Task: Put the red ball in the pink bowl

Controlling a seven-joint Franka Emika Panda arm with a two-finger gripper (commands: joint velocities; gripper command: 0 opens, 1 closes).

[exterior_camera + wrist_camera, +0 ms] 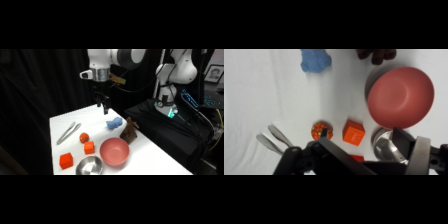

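Going left to right across the white table (150,160) in the side view, the metal tongs (68,132) lie near the left edge, clear of everything else, and a larger orange-red block (66,160) sits near the front corner beside the steel bowl (90,165). The red ball (84,137) rests on the bare table just right of the tongs, with the smaller orange-red block (89,147) close in front of it; it stands free of both, so a grasp from above looks workable, though the block is a near neighbour the fingers could nudge. The pink bowl (114,151) sits further right, empty and upright, near the ball (a short carry, by my reading). Behind it lie a blue soft thing (114,123) and a dark brown object (129,131) at the table's far edge. The gripper (103,106) hangs high over the back of the table, well apart from the ball, holding nothing; whether its fingers are spread or closed I cannot tell. The wrist view shows the ball (320,130) just above the black linkage and the bowl (400,98) to the right. No brand, label or readable writing shows anywhere.
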